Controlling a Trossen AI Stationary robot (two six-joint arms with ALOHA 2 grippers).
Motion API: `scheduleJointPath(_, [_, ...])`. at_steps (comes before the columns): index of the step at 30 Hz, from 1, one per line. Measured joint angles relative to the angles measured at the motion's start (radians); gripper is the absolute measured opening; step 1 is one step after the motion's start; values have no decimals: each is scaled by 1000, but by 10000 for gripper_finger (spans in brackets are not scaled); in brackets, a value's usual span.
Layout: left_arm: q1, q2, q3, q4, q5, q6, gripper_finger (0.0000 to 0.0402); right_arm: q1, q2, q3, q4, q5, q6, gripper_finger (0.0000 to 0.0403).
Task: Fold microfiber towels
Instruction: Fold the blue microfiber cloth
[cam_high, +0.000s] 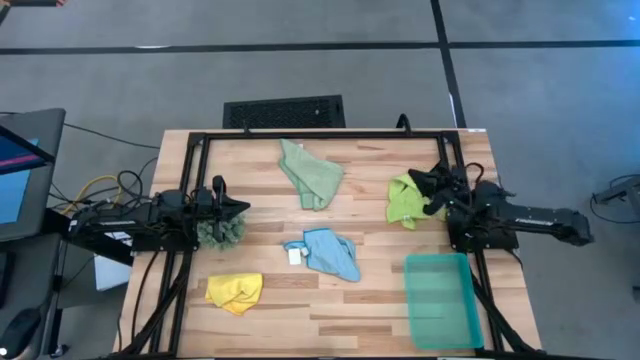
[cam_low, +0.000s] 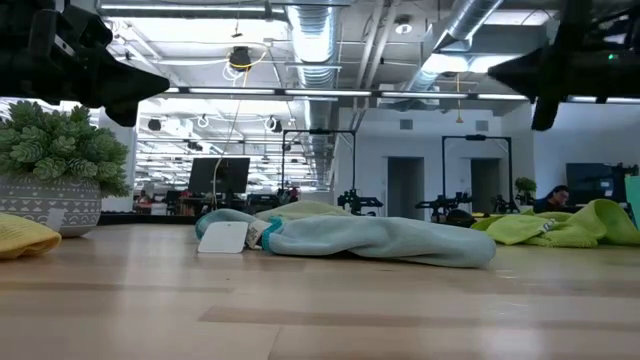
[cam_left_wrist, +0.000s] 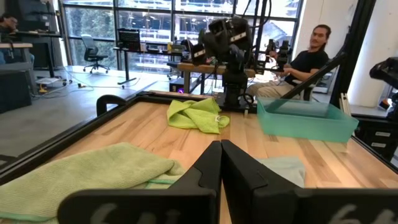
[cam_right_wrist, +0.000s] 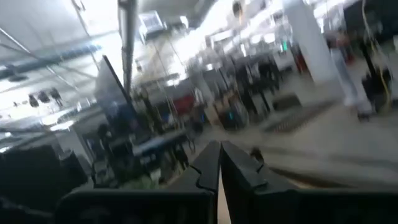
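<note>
Light blue towel (cam_high: 328, 252) bears 1 white tag (cam_high: 295, 256), writing unreadable.

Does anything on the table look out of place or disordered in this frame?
All four towels lie crumpled and unfolded: pale green towel, lime towel, blue towel, yellow towel. A small potted plant near the left gripper seems unrelated.

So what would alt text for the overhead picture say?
Four crumpled towels lie unfolded on a wooden table: sage green, lime green, light blue, yellow. Robot arms are at both edges, beside a teal tray.
</note>
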Motion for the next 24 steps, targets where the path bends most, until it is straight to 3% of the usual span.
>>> scheduleJointPath(5, [0, 0, 0, 0, 0, 0, 0, 7, 190, 75, -76, -15, 41, 57])
scheduleJointPath(13, [0, 0, 0, 0, 0, 0, 0, 50, 508, 311, -316, -140, -6, 103])
scheduleJointPath(17, [0, 0, 0, 0, 0, 0, 0, 68, 669, 413, -422, -240, -42, 139])
scheduleJointPath(24, [0, 0, 0, 0, 0, 0, 0, 129, 967, 566, -428, -437, -91, 193])
